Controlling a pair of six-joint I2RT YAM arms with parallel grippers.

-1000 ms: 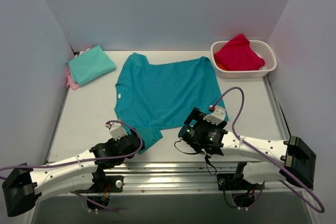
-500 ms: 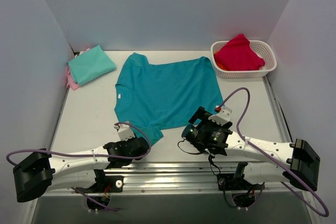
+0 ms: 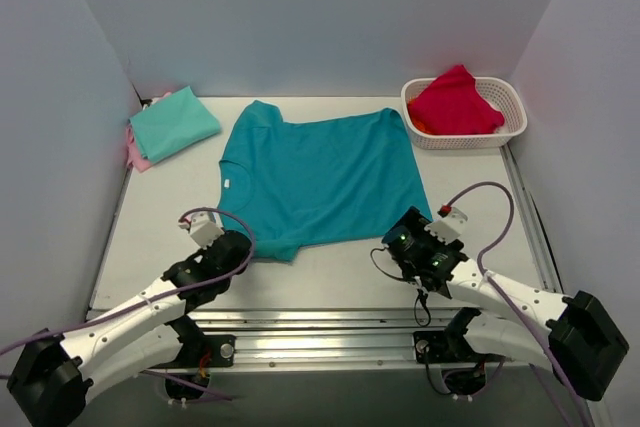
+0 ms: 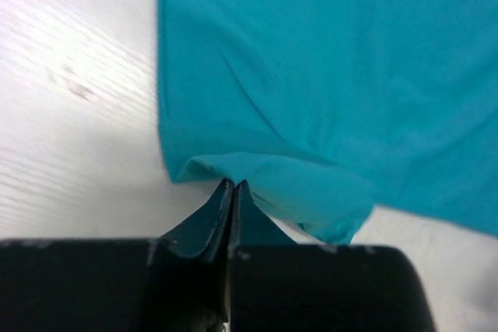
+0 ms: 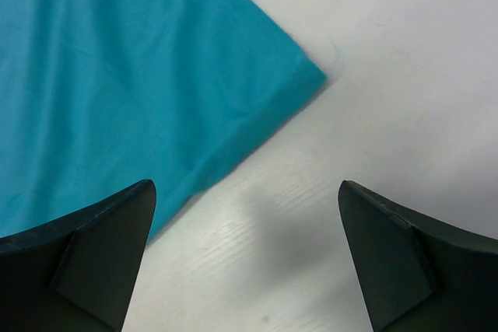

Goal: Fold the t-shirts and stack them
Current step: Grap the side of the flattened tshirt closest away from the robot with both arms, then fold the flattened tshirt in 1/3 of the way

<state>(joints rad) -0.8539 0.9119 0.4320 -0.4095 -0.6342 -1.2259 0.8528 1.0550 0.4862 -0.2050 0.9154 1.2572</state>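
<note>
- Flattening step, it seems: left gripper [image 4: 232, 189], lower centre of its view, is pinched tight on the teal t-shirt [image 3: 320, 172] sleeve.
- Right gripper [image 5: 245, 200] gapes wide and empty; next it probably needs to grasp the hem corner.

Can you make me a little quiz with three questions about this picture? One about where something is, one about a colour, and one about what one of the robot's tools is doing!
1. Where is the white basket?
A) at the far left
B) at the far right
C) in the middle, near the arms

2. What colour is the spread-out shirt?
A) yellow
B) black
C) teal

3. What is the left tool doing?
A) it is shut on the spread-out shirt
B) it is wide open
C) it is holding the basket

Answers:
1 B: the top view shows it in the far right corner.
2 C: the cloth lying flat is deep teal in every view.
3 A: the left wrist view shows its fingers pressed together on a fold of the cloth.
</note>
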